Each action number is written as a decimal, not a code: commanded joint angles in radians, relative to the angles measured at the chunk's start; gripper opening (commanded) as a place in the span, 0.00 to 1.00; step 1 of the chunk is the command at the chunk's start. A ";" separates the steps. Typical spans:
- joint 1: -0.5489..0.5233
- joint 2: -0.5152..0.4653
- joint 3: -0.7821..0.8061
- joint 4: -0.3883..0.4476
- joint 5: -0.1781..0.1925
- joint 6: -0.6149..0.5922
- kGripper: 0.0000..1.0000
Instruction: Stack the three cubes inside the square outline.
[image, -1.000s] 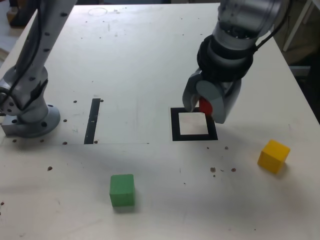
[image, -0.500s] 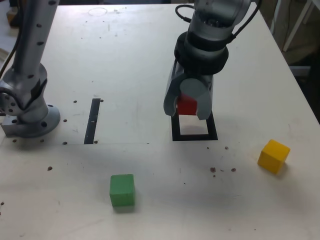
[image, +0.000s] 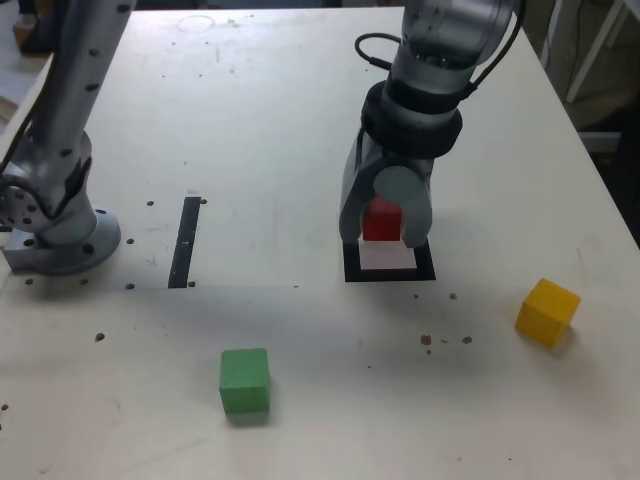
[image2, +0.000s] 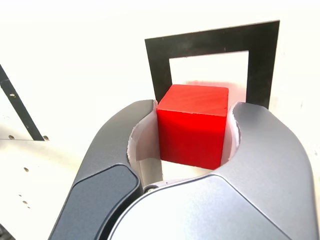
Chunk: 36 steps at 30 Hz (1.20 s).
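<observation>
My gripper (image: 381, 238) is shut on the red cube (image: 381, 220) and holds it over the far part of the black square outline (image: 350, 260). The wrist view shows the red cube (image2: 192, 125) pinched between both grey jaws, with the square outline (image2: 260, 60) just beyond it. Whether the cube touches the table I cannot tell. The green cube (image: 244, 380) lies on the table near the front, to the exterior view's left. Off at the exterior view's right sits the yellow cube (image: 546, 311).
The arm's grey base (image: 55, 235) stands at the exterior view's left edge. A narrow black strip (image: 185, 241) lies between the base and the outline. The table's right edge (image: 600, 170) runs close behind the yellow cube.
The gripper, with the red cube in it, swung from the outline's right side to its far-left side, then came lower and centred over the far part of the outline.
</observation>
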 joint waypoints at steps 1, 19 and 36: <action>0.005 0.008 0.003 -0.004 -0.004 0.005 0.36; 0.019 0.044 0.027 -0.041 -0.043 0.049 0.76; 0.056 -0.054 0.083 -0.067 0.007 0.083 1.00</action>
